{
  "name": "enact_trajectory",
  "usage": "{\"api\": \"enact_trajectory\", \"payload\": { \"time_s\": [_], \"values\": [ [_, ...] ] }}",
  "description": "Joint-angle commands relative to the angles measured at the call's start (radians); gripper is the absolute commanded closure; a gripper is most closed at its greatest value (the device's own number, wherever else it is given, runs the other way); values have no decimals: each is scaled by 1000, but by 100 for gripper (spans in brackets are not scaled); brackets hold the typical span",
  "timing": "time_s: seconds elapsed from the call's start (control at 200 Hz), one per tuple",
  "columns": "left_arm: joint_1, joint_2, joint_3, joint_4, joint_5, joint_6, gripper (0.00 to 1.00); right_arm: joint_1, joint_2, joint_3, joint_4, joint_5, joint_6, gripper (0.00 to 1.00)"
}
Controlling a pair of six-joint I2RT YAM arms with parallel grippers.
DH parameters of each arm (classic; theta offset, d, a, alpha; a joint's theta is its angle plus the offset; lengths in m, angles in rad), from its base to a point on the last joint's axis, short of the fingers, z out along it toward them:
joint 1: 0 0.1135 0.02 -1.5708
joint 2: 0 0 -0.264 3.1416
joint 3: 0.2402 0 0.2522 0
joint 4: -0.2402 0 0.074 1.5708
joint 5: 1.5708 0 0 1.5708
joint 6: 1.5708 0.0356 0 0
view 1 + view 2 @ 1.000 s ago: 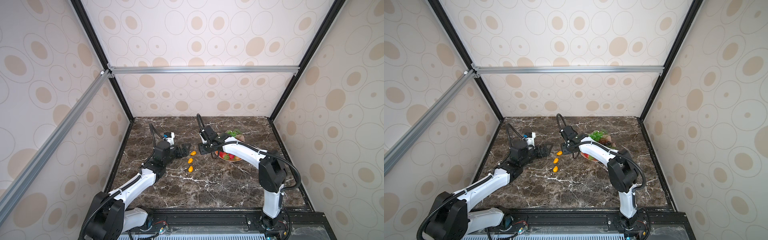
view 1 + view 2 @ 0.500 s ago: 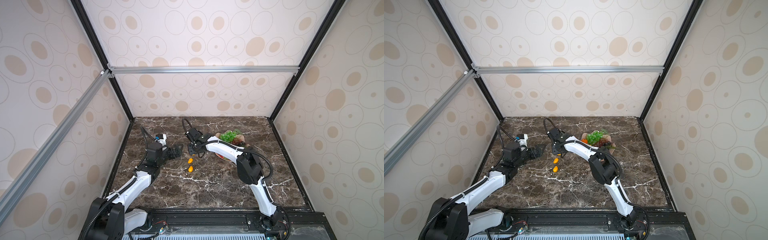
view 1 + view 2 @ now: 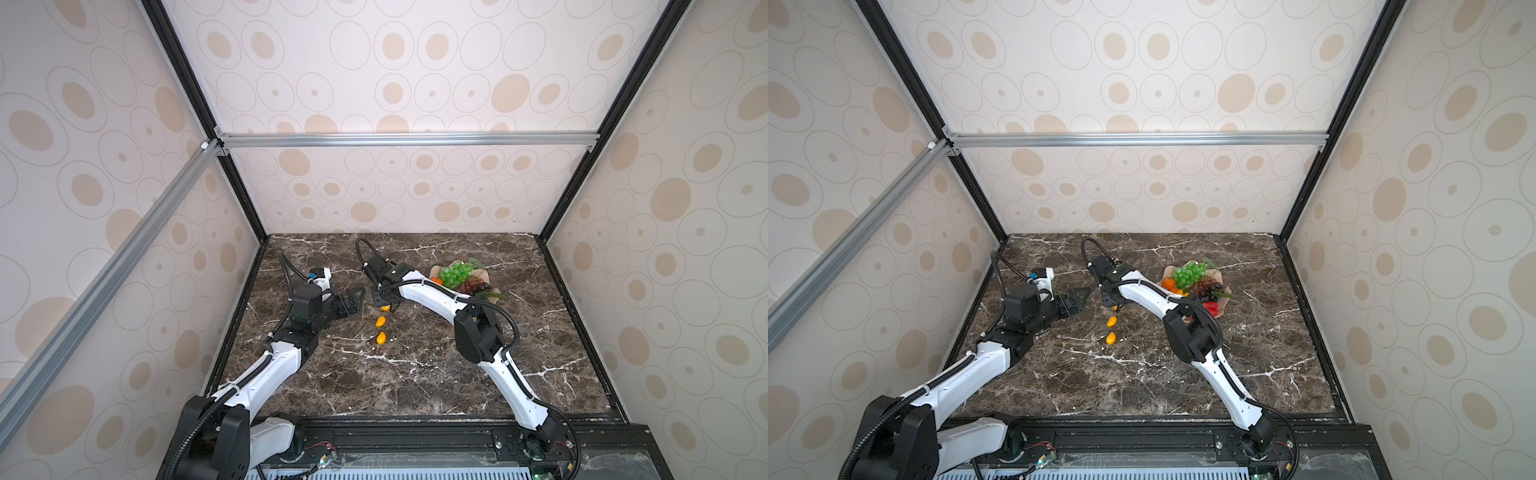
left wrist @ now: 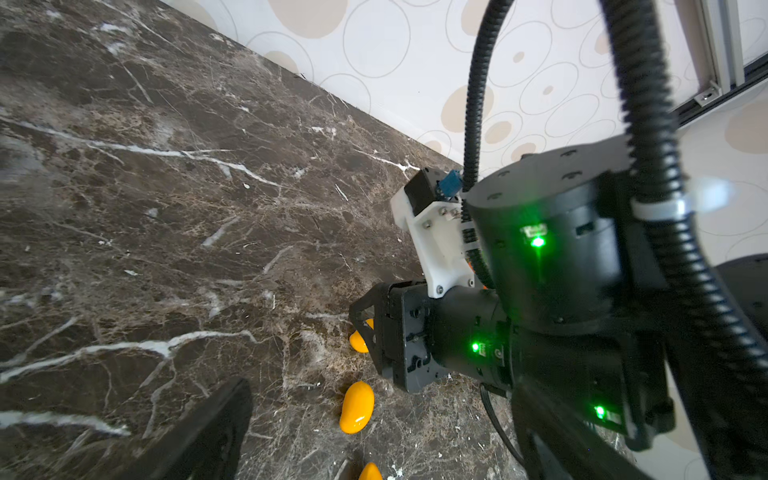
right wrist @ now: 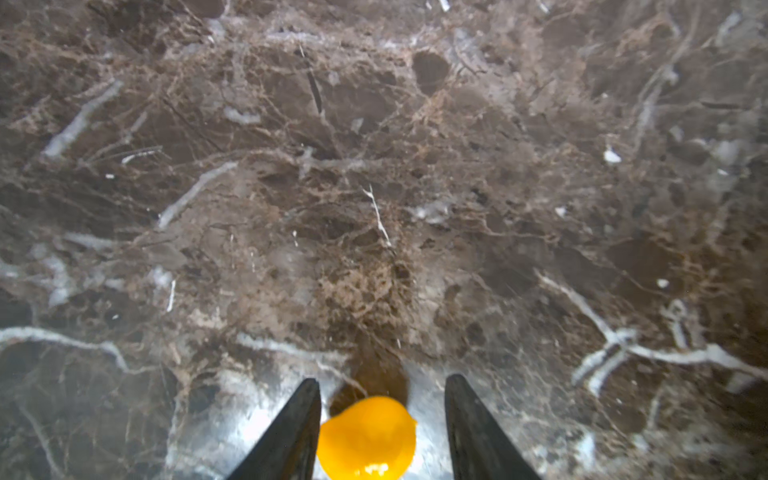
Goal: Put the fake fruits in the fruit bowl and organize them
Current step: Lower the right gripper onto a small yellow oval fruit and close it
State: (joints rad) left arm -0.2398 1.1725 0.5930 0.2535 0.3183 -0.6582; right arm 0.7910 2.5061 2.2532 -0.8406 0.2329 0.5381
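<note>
Kumquats are your job right now. Three of them lie in a short row on the worktop [image 3: 415,374], near the middle and well apart from the fruit bowl [image 3: 1217,274]. The fruit bowl sits toward the back on the right. It already holds green grapes [image 3: 1188,274], dark grapes [image 3: 1206,289], a tangerine [image 3: 1168,284] and something red.

Your right tool [image 5: 383,380] is down over the far kumquat [image 5: 368,436], the one at the back end of the row. Its fingers are partly apart, one on each side of the fruit. One finger looks like it touches the fruit, and the other has a gap. So it is not pinching yet.

Your left tool [image 3: 356,300] is spread wide and holds nothing. It hangs just beside the row, on the left.

To do this well, I think you should slide the right tool a little sideways, so the fruit sits in the middle. Go low, so the fingers meet the fat part and not the top. Then close slowly. The fruit is smooth and shiny, so it may pop out if you squeeze fast or off to one side. Lift straight up, so you do not bump the middle kumquat [image 3: 380,321]. Keep the left tool out of the way.
</note>
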Motion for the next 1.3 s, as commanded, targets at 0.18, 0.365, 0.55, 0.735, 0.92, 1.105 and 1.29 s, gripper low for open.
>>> {"api": "enact_trajectory", "payload": {
  "time_s": [0.18,0.365,0.55,0.735,0.92,1.105,1.29],
  "values": [
    [16,-14,-5,21,13,5,2,-1,50,63,-91,-11,5,49],
    [17,-12,-2,22,23,-4,2,-2,44,52,-106,-9,4,48],
    [17,-5,2,21,25,-4,2,-1,33,5,-106,-11,3,48],
    [17,-7,-1,49,33,-11,2,-1,8,-43,-90,-26,8,49],
    [18,-5,-1,59,37,-16,2,-5,4,-58,-81,-36,11,56],
    [17,-2,2,58,44,-17,2,-4,-5,-72,-73,-45,14,64],
    [17,-11,-5,59,39,-17,2,-7,-14,-84,-68,-46,15,67]
  ]
}}
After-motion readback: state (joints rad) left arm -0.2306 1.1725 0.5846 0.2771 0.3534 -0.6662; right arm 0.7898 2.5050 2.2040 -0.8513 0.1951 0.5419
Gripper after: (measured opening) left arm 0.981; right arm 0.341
